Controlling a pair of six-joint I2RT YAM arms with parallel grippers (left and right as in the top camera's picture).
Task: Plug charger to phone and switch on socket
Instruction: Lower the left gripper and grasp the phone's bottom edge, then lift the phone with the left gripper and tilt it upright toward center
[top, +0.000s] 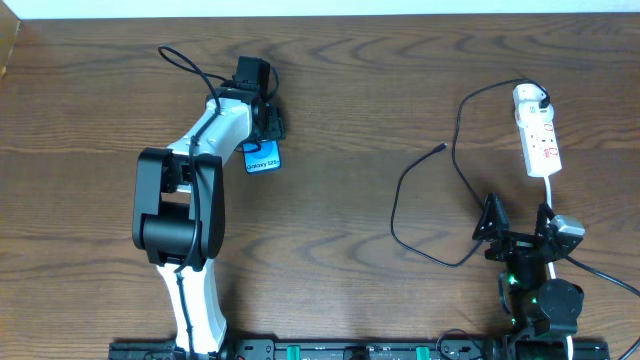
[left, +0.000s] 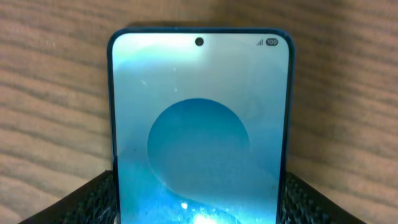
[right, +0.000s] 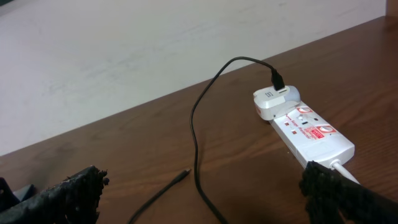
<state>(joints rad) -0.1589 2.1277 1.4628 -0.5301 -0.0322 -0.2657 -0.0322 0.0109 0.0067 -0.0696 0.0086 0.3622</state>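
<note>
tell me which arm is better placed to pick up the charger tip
Right. The right fingers, open, sit beside the charger loop, with its connector tip nearby; the left fingers flank the phone, far from it.

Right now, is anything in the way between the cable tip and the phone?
Nothing visible. Only bare table lies between the cable tip and the phone. The left gripper sits over the phone itself, fingers at its sides.
</note>
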